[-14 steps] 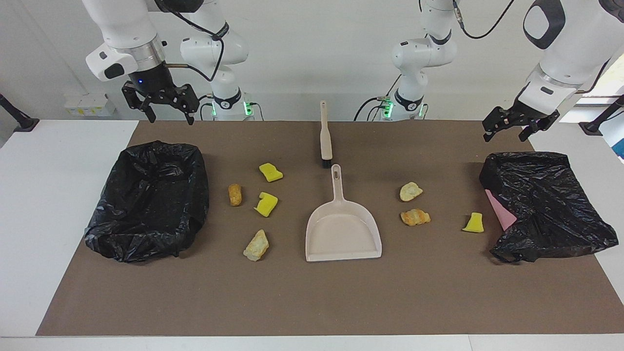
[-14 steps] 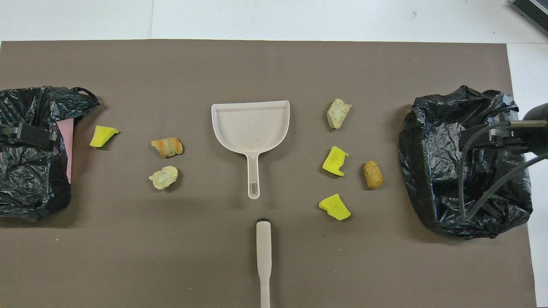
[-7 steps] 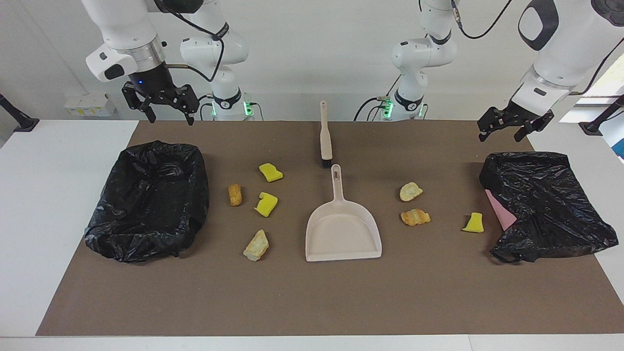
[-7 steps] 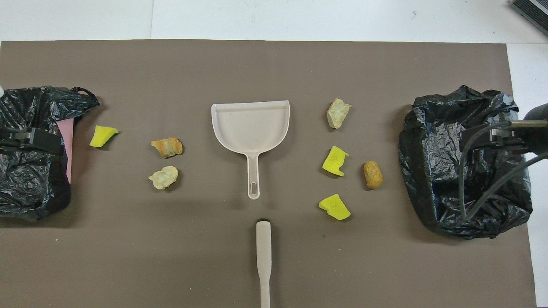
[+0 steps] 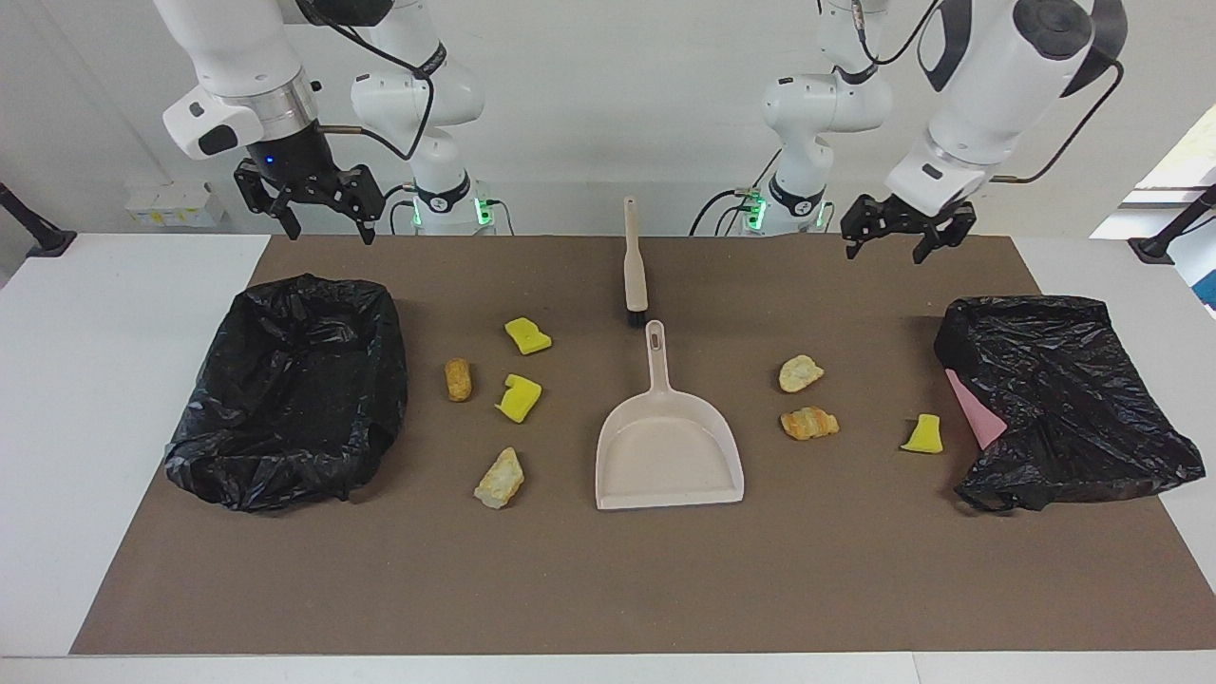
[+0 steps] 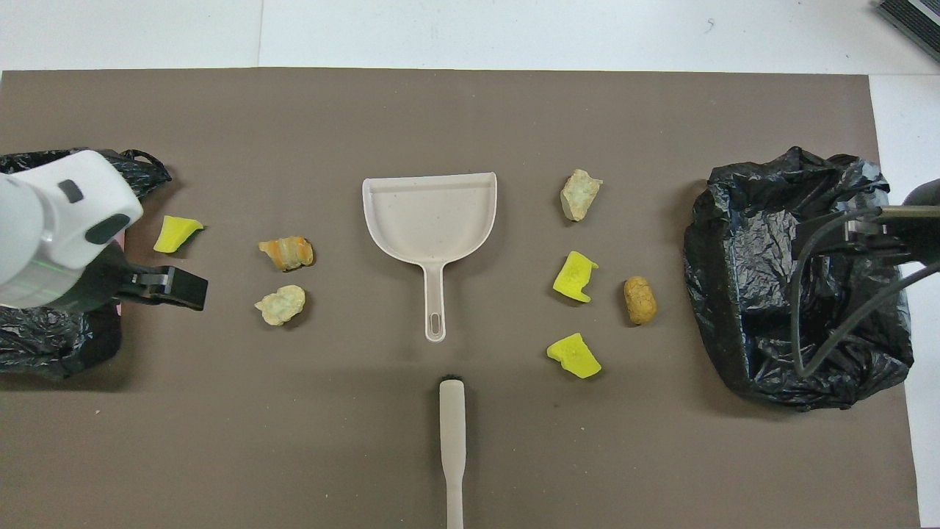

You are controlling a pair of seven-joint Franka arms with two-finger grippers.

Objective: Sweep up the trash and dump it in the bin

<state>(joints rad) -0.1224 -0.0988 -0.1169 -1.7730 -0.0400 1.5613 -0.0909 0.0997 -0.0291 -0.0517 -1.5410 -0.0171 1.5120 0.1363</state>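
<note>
The trash (image 5: 513, 397) lies scattered on the brown mat of the desk (image 5: 608, 589), none of it swept yet: four scraps sit between the dustpan (image 5: 668, 461) and the black-bagged bin (image 5: 290, 389) at the right arm's end, and three between the dustpan and the other bagged bin (image 5: 1069, 399) at the left arm's end. The dustpan lies flat in the middle with its handle pointing toward the robots, and the brush (image 5: 634, 266) lies in line with it, nearer to the robots, bristle end just short of the handle tip. The step in hand looks like reaching for the tools, and it would go best if one arm took the brush by its slim handle and the other pinned or held the dustpan by its own, so the pan does not skate when scraps are pushed into its mouth; the sponge bits are light and may hop, so low, short strokes seem wise. The left gripper (image 5: 897, 231) hangs in the air over the mat by its bin, pointing down, jaws apart and holding nothing. The right gripper (image 5: 309, 199) waits aloft above its bin, jaws likewise spread and bare.
</note>
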